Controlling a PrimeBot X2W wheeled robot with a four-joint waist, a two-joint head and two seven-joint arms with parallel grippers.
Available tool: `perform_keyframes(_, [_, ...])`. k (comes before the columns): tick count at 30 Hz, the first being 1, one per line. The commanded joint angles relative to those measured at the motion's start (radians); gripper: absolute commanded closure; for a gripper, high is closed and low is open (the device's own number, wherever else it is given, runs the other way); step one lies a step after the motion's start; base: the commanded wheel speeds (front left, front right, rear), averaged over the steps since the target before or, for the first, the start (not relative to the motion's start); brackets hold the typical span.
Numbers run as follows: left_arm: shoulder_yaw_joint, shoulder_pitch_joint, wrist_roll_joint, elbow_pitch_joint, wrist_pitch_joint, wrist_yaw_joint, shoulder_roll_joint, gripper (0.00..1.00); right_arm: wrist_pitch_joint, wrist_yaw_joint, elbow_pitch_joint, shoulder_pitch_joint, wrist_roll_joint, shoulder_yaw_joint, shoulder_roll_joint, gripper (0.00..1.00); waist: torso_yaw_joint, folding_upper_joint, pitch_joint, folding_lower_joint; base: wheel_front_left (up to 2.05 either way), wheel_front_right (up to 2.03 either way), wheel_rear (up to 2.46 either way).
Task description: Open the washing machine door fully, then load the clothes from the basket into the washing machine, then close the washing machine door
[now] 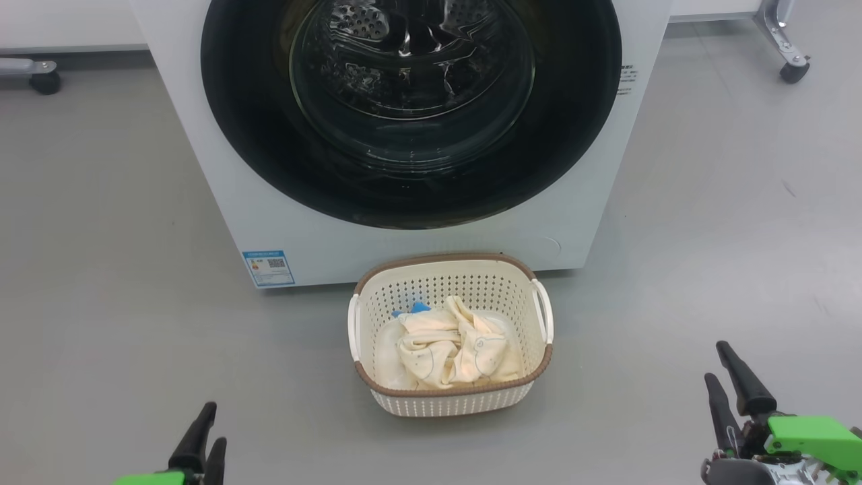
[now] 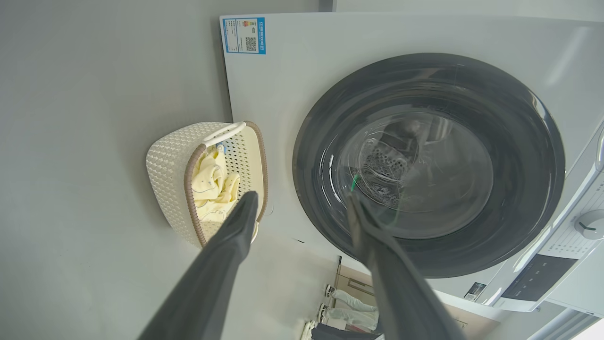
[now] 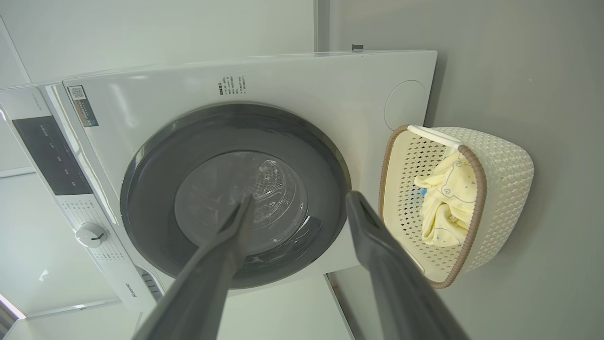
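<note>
**A:** What sits nearest the head camera?

**B:** The left gripper at the lower left and the right gripper at the lower right. Both hang over the grey floor, well apart from everything else.

**A:** How do the jaws stand?

**B:** Open on both. Each wrist view shows its two dark fingers spread wide with nothing between them. They hold nothing and touch nothing.

**A:** What comes next?

**B:** The basket, cream with perforated sides, a brown rim and a white handle on each side. It stands upright on the floor, beyond the grippers and midway between them. It is just in front of the washing machine; I cannot tell whether the two touch.

**A:** And the clothes?

**B:** The clothes lie bunched inside the basket, pale cream-yellow with faint small prints. A bit of blue trim peeks out at the pile's far left edge.

**A:** Behind that?

**B:** The white machine front, with a blue label sticker at its lower left corner in the head view. The washing machine door is shut, its glossy black ring lying flush on the front around the clear glass bowl. The perforated steel drum shows through the glass.

**A:** Anything farther?

**B:** A caster wheel on the floor at the far left, and a second caster wheel at the far right.
</note>
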Motion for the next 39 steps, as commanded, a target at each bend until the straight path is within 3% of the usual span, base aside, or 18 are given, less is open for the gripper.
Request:
perform_keyframes(1, [-0.001, -0.052, 0.001, -0.039, -0.01, -0.001, 0.01, 0.0, -0.011, 0.0, -0.039, -0.044, -0.007, -0.004, -0.011, 0.0, 0.0, 0.0, 0.0, 0.0, 0.0, 0.0, 0.0])
perform_keyframes(10, [-0.019, -0.066, 0.01, -0.056, -0.029, -0.002, 0.013, 0.0, -0.025, 0.001, -0.051, -0.047, -0.037, 0.001, -0.021, 0.0, 0.002, 0.0, 0.002, 0.0, 0.0, 0.0, 0.0])
perform_keyframes(23, [-0.062, -0.087, 0.103, -0.079, -0.087, -0.002, 0.035, 0.0, -0.073, 0.001, -0.065, -0.057, -0.188, 0.01, -0.039, 0.0, 0.005, 0.0, 0.004, 0.0, 0.0, 0.0, 0.0])
perform_keyframes(39, [-0.062, -0.103, 0.457, -0.092, -0.136, 0.002, 0.025, 0.0, -0.128, 0.001, -0.099, -0.064, -0.571, 0.006, -0.047, 0.0, 0.009, 0.0, 0.005, 0.0, 0.0, 0.0, 0.0])
